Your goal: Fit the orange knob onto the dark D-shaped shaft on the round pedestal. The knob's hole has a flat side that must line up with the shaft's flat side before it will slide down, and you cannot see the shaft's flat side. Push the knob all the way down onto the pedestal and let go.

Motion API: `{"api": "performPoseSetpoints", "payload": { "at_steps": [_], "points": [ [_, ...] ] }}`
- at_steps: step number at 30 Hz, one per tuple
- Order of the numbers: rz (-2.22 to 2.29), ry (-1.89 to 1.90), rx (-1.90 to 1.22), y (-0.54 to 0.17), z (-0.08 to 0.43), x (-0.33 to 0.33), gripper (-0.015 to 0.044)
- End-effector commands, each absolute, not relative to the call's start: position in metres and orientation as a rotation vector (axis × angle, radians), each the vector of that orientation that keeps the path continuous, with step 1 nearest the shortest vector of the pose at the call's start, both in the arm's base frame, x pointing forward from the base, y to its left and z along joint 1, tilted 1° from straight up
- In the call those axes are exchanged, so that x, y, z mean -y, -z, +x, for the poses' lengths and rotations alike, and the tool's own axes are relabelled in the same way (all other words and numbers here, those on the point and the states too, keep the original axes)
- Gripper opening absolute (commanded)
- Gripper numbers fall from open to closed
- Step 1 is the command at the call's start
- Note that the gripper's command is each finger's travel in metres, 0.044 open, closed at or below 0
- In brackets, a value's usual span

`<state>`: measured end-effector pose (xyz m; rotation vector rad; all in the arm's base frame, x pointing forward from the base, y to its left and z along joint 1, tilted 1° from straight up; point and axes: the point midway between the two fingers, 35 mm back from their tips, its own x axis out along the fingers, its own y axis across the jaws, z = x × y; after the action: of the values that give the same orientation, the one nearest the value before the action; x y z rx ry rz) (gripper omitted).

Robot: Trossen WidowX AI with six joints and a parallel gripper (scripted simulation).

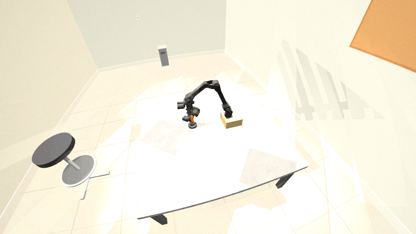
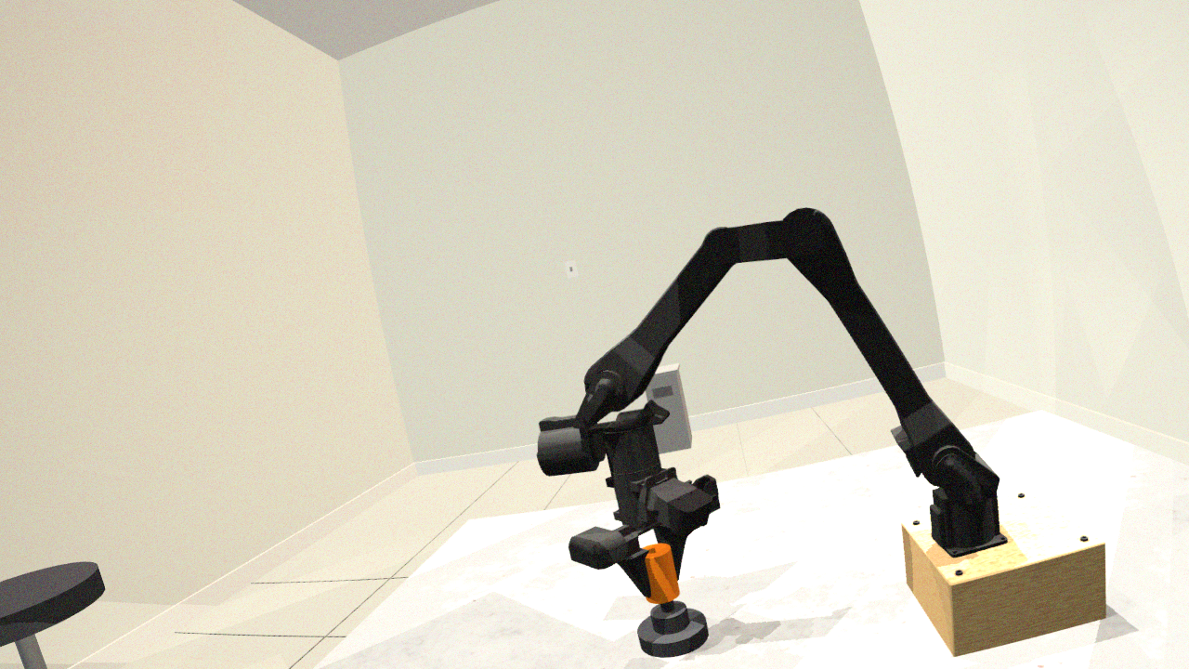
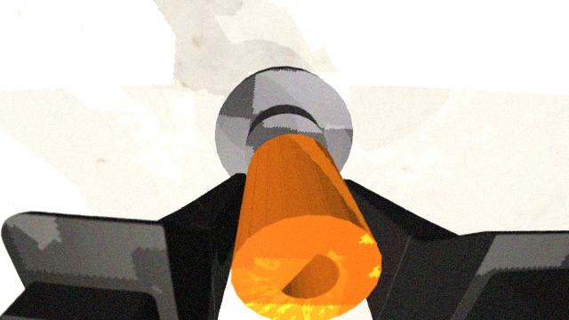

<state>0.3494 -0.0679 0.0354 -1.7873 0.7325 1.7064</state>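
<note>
The orange knob (image 1: 191,119) (image 2: 660,572) (image 3: 289,196) is held between the fingers of my gripper (image 2: 663,585) (image 3: 292,186), which is shut on it. The round dark pedestal (image 1: 192,125) (image 2: 673,639) (image 3: 311,93) stands on the table under the knob. In the exterior view a short piece of the dark shaft (image 2: 668,605) shows between the knob's lower end and the pedestal's raised collar, so the knob is not down on the pedestal. Whether the shaft's tip is inside the hole is hidden. In the wrist view the knob's D-shaped hole shows, its flat side slanting toward the upper left.
The arm's base stands on a wooden block (image 1: 232,123) (image 2: 1026,595), to the right of the pedestal in the top and exterior views. The white table (image 1: 203,174) carries patches of shadow. A dark round stool (image 1: 53,149) (image 2: 49,595) stands off to the left.
</note>
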Motion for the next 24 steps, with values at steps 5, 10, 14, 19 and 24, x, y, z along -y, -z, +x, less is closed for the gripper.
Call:
{"api": "performPoseSetpoints", "payload": {
  "at_steps": [5,10,14,19,24],
  "points": [
    [-1.792,-1.712,-0.724,-0.0345,0.3466,0.0671,0.0000],
    [-1.792,-1.712,-0.724,-0.0334,0.3476,0.0673,0.0000],
    [-1.792,-1.712,-0.724,-0.0329,0.3486,0.0674,0.0000],
    [-1.792,-1.712,-0.724,-0.0330,0.3495,0.0676,0.0000],
    [-1.792,-1.712,-0.724,-0.0340,0.3494,0.0676,0.0000]
  ]
}}
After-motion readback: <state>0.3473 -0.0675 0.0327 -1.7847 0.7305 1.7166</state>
